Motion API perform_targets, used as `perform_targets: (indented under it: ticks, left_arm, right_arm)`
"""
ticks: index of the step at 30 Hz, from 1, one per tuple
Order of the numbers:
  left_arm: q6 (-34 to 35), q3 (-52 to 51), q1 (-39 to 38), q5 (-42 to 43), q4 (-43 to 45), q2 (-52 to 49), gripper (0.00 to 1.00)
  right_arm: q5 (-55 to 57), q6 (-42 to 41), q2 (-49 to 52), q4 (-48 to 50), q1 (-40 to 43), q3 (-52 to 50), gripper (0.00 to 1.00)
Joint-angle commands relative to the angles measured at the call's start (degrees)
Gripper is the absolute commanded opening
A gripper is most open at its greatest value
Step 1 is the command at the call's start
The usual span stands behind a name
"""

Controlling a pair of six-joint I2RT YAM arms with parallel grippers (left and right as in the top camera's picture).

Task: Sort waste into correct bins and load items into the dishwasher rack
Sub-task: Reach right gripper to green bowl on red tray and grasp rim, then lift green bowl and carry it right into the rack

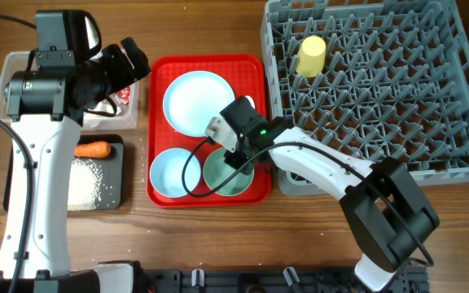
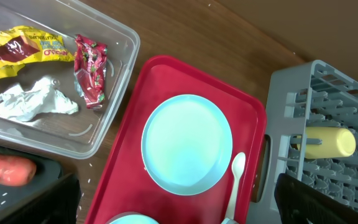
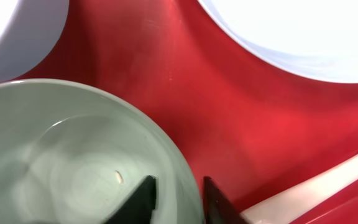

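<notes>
The overhead camera looks straight down on the whole desk [image 1: 218, 240], with the red tray [image 1: 156, 122] near the middle. The left wrist camera hovers left of the tray, tilted down across it, catching the plate [image 2: 187, 143] and the rack [image 2: 328, 93] beyond. The right wrist camera sits very close over the tray's green bowl [image 3: 55, 155]. All three share the tray

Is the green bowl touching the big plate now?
Apart. The right wrist view shows a wide band of bare red tray between the rim of the green bowl and the edge of the plate.
</notes>
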State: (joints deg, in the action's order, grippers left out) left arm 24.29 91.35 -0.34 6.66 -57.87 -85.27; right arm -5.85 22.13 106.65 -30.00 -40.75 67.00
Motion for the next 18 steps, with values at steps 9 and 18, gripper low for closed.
perform_targets:
  ticks: [9, 18]
  left_arm:
    - [-0.94, 0.15, 0.28, -0.74, 0.13, 0.0, 1.0]
    - [-0.94, 0.15, 0.28, -0.74, 0.13, 0.0, 1.0]
  right_arm:
    - [1.62, 0.2, -0.24, 0.98, -0.22, 2.64, 0.04]
    - [17.38, 0.13, -12.55, 1.7, -0.09, 4.0, 0.04]
